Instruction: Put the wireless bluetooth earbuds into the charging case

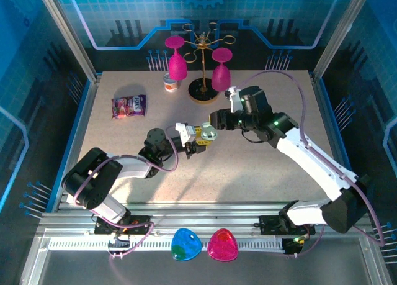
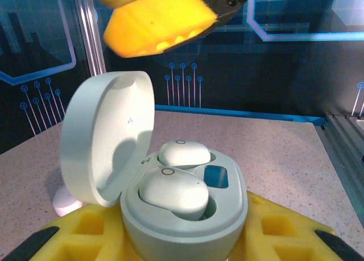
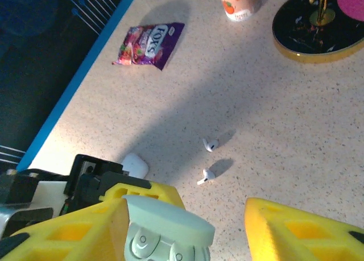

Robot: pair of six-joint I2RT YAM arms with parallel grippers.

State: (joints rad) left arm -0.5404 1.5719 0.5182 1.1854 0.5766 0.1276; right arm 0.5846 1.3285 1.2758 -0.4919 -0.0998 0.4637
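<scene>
A mint charging case stands with its lid open, and my left gripper is shut on its base, a yellow pad on each side. Two pale buds sit in its wells. From above, the case shows at the left gripper, in the middle of the table. My right gripper hangs open just over the case, its left pad beside the lid. Two white stemmed earbuds lie loose on the table beyond.
A small white case lies on the table by the left gripper. A purple candy bag is at the far left. A yoghurt cup and a stand with pink glasses are at the back.
</scene>
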